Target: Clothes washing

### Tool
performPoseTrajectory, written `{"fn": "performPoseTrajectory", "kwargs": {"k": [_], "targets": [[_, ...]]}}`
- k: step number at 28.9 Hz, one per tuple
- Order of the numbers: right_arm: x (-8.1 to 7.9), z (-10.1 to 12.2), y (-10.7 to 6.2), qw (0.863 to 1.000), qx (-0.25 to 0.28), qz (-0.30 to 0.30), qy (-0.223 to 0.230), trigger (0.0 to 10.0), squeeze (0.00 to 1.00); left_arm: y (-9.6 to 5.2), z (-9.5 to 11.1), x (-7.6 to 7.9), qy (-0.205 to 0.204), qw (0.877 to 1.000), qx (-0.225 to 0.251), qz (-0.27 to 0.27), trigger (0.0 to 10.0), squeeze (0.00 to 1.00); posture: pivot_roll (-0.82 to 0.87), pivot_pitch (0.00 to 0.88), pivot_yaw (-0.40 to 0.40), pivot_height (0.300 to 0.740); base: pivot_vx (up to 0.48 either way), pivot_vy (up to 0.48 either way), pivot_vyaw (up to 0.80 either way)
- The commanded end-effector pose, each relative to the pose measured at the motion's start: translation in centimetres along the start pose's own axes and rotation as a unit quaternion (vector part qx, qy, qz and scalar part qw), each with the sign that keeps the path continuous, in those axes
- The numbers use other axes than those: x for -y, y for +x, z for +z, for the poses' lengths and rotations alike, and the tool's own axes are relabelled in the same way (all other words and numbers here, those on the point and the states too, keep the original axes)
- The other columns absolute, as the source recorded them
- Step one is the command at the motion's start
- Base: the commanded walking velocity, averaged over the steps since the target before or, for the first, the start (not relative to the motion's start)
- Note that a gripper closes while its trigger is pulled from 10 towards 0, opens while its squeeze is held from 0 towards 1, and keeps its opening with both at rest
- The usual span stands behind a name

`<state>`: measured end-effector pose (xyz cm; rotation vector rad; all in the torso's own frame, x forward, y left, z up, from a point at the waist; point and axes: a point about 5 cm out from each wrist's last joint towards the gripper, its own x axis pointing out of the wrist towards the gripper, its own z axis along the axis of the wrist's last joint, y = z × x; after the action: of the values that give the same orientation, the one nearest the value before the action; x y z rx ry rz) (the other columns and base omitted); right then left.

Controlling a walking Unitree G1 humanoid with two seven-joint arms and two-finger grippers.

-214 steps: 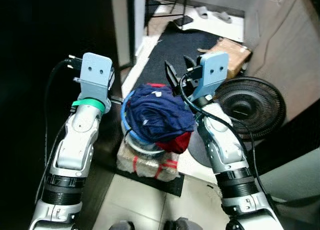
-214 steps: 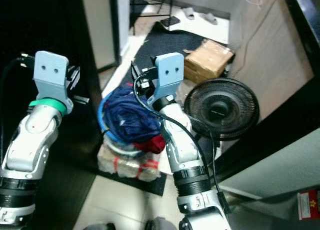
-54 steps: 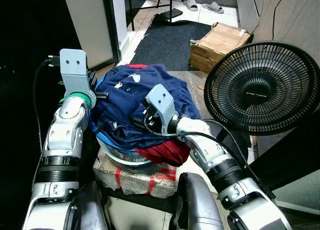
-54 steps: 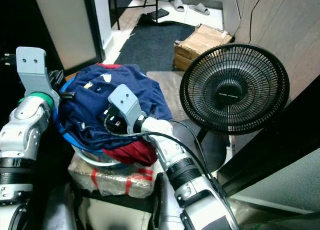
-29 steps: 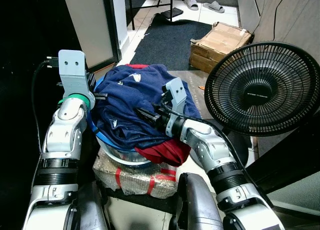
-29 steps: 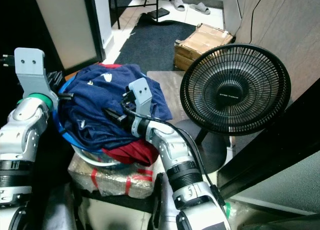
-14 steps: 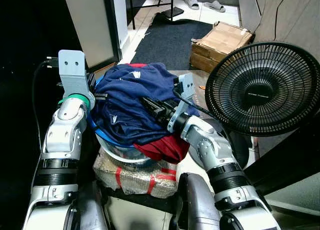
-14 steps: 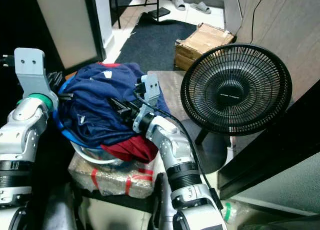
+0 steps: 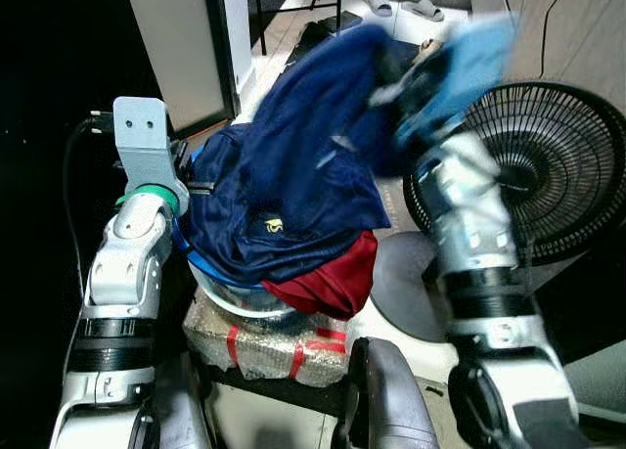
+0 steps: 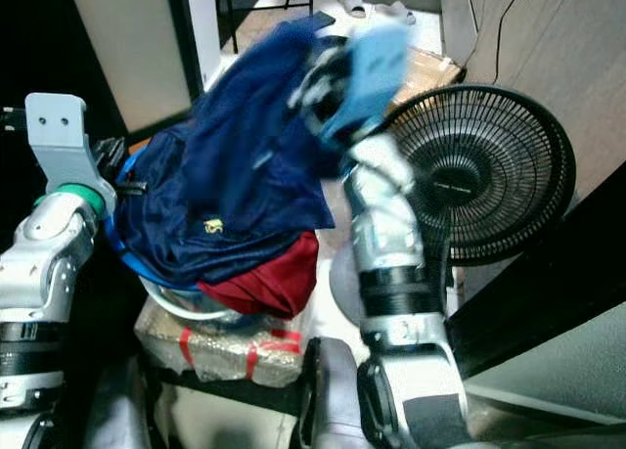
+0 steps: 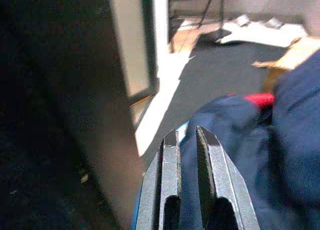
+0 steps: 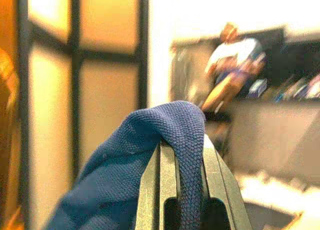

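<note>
Above round blue basin [image 9: 210, 278], right hand [image 12: 181, 155] pinching knit navy shirt [image 9: 293, 165]

head stereo: down/fwd, shared laundry pile [image 9: 284, 204] | wrist cams: along jaws, close

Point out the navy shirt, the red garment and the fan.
navy shirt [image 9: 293, 165]: left eye view, middle of the lifted cloth.
red garment [image 9: 333, 278]: left eye view, fold hanging below the navy cloth.
fan [image 10: 494, 170]: right eye view, front grille.

Right tool [image 9: 391, 72] is motion-blurred; basin [image 9: 210, 273] mostly buried under clothes [image 9: 293, 175].
</note>
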<state>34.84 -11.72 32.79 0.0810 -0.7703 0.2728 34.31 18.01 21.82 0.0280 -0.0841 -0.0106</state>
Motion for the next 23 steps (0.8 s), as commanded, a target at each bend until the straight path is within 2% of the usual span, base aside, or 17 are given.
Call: {"fn": "performPoseTrajectory", "kwargs": {"k": [1,3,4,8,23], "targets": [[0.2,0.8,0.0,1.000,0.021,-0.011,-0.003,10.0,0.00,-0.3,0.3,0.6,0.000,1.000,0.014,-0.021,10.0,0.00,0.04,0.027,0.011,0.495,0.000,0.000,0.00],[0.3,0.8,0.0,1.000,0.021,-0.015,-0.002,10.0,0.00,-0.5,0.6,0.8,0.001,0.999,0.022,-0.027,10.0,0.00,0.04,0.027,0.011,0.495,0.000,0.000,0.00],[0.6,0.2,-0.4,0.999,0.015,-0.048,-0.003,10.0,0.00,-0.7,1.3,1.2,0.001,0.999,0.036,-0.038,10.0,0.00,0.04,0.022,0.011,0.500,0.000,0.000,0.00],[1.1,-0.6,-0.7,0.996,0.001,-0.085,-0.023,10.0,0.00,-1.0,1.8,1.5,0.004,0.998,0.048,-0.048,10.0,0.00,0.05,0.021,0.012,0.510,0.000,0.000,0.00],[1.2,-1.3,-1.3,0.994,-0.006,-0.107,-0.030,10.0,0.00,-1.9,3.7,2.4,0.007,0.994,0.081,-0.074,10.0,0.00,0.05,0.021,0.016,0.559,0.000,0.000,0.00]]}}
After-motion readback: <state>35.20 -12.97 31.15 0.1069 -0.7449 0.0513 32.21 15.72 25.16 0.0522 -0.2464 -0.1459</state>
